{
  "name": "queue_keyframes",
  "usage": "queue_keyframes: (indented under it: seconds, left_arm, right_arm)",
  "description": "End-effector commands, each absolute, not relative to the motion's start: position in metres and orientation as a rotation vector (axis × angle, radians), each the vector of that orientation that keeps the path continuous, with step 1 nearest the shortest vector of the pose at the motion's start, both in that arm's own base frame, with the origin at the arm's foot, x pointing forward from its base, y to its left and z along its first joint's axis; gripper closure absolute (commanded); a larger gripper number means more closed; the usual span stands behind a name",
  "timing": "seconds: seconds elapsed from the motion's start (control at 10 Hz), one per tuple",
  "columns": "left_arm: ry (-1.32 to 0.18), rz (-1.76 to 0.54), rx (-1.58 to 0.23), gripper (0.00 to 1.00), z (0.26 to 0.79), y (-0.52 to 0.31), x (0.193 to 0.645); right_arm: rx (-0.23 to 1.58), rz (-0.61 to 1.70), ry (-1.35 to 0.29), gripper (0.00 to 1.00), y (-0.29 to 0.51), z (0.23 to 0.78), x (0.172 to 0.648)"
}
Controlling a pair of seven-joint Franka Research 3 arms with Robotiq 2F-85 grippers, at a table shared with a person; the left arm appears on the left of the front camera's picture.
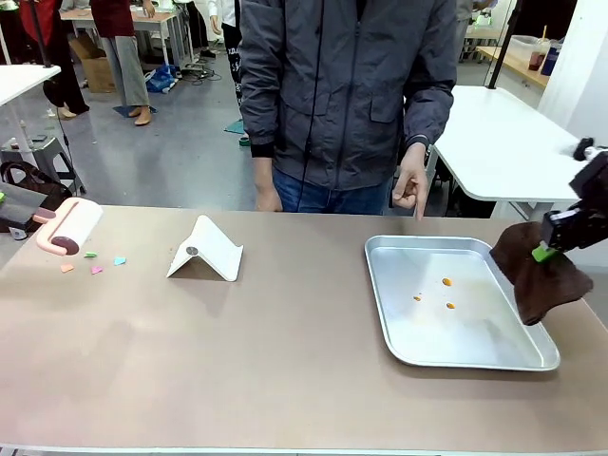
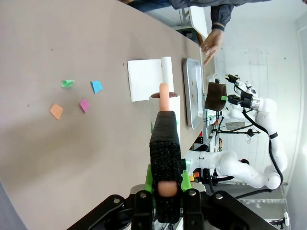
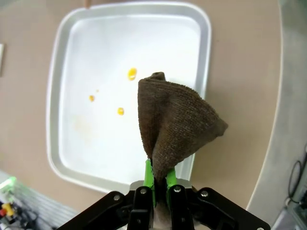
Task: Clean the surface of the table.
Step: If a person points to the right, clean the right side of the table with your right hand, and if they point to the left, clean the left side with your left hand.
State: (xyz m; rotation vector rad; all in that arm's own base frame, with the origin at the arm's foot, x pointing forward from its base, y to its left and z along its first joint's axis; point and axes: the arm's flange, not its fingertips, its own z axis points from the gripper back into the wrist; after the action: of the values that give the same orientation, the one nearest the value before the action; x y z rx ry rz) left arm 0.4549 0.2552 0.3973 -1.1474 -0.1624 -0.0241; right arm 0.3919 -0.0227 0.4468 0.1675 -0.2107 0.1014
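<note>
The table (image 1: pixel 285 370) spans the lower half of the front view; rigid, heavy and matte-smooth, it looks like something to wipe rather than take hold of. Coloured paper scraps (image 1: pixel 95 263) lie at its left; a silver tray (image 1: pixel 380 285) with orange specks lies at its right. The left gripper (image 2: pixel 166 178) is clamped on a lint roller (image 1: pixel 71 226) at the left edge; the right gripper (image 1: pixel 549 249) pinches a limp brown cloth (image 1: pixel 537 280) at far right. A person's hand (image 1: pixel 410 180) points down beyond the tray; a white table (image 1: pixel 494 133) stands behind.
</note>
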Motion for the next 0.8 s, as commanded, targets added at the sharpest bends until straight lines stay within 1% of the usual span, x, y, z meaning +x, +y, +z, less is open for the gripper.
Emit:
queue_keyframes:
  seconds: [0.0, 0.1, 0.3, 0.4, 0.5, 0.7]
  left_arm:
    - [-0.16, -0.029, -1.159, 0.84, 0.4, 0.252, 0.45]
    - [-0.16, -0.029, -1.159, 0.84, 0.4, 0.252, 0.45]
    - [-0.16, -0.029, -1.159, 0.84, 0.4, 0.252, 0.45]
    - [-0.16, -0.029, -1.159, 0.84, 0.4, 0.252, 0.45]
    - [-0.16, -0.029, -1.159, 0.84, 0.4, 0.252, 0.45]
    - [-0.16, -0.029, -1.159, 0.84, 0.4, 0.252, 0.45]
  right_arm:
    - [0.065, 0.062, -0.177, 0.89, -0.008, 0.43, 0.418]
    - [0.004, 0.039, -0.159, 0.89, 0.0, 0.416, 0.428]
    - [0.035, 0.058, -0.164, 0.89, 0.018, 0.391, 0.441]
    - [0.044, 0.027, -0.176, 0.89, 0.025, 0.377, 0.448]
    - [0.007, -0.017, -0.201, 0.89, 0.03, 0.365, 0.454]
    - [0.08, -0.036, -0.227, 0.89, 0.036, 0.344, 0.464]
